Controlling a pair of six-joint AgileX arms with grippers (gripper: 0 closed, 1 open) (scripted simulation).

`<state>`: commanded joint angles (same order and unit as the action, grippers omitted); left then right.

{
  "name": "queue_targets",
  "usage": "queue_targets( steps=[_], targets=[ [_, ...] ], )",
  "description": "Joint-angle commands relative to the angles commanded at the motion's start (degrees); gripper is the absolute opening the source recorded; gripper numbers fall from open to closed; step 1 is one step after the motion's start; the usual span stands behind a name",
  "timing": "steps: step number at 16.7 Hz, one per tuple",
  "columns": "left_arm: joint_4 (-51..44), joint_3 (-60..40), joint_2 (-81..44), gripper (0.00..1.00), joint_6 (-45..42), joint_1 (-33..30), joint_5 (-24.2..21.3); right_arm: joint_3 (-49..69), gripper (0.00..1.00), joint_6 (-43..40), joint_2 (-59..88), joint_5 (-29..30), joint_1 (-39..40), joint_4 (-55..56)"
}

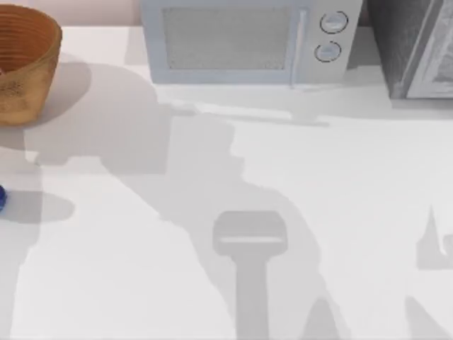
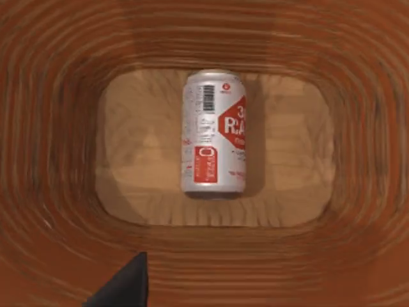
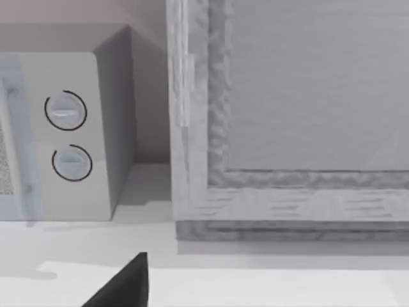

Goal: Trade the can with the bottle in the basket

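White tabletop fills the top view, with the basket (image 1: 25, 64) at the far left corner, a pale grey microwave (image 1: 248, 42) along the back edge, and a grey framed cabinet (image 1: 417, 46) at the back right; a small blue object (image 1: 2, 198), cut by the left edge, rests on the table in front of the basket and may be the bottle, though too little shows to be sure. Arm shadows cross the table. Left wrist view: the camera looks straight down into the basket (image 2: 51, 160), whose ribbed walls ring a flat floor where the can (image 2: 214, 133) lies on its side, label up, clear of the walls. One dark fingertip of the left gripper (image 2: 124, 284) shows above the can without touching it; whether its jaws are spread or closed cannot be told. Right wrist view: the right gripper (image 3: 124, 284) hangs parked, facing the microwave's two dials (image 3: 67, 134) and the cabinet (image 3: 287, 128); its jaw state likewise cannot be told. Judged step: the left arm is poised over the basket, either fetching or leaving the can. A fetch would call for a straight descent with jaws spanning the can's width.
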<state>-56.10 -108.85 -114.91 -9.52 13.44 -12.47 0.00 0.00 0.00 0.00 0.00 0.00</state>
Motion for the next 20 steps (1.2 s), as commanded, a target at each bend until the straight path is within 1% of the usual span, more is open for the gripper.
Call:
queue_targets(
  steps=[5,9,11,16,20],
  targets=[
    [-9.28,-19.64,-20.13,1.0,-2.17,1.36,-3.27,0.0,1.0,0.0,0.0,0.0,0.0,0.0],
    [-13.54,-28.86,-29.5,1.0,-3.33,1.83,-4.94,0.0,1.0,0.0,0.0,0.0,0.0,0.0],
    [-14.37,-30.69,-31.35,1.0,-3.59,1.9,-5.29,0.0,1.0,0.0,0.0,0.0,0.0,0.0],
    [-14.26,-31.53,-30.6,1.0,-3.67,1.26,-5.41,0.0,1.0,0.0,0.0,0.0,0.0,0.0],
    [-12.61,-29.92,-32.22,1.0,-2.88,1.21,-5.17,0.0,1.0,0.0,0.0,0.0,0.0,0.0]
  ],
)
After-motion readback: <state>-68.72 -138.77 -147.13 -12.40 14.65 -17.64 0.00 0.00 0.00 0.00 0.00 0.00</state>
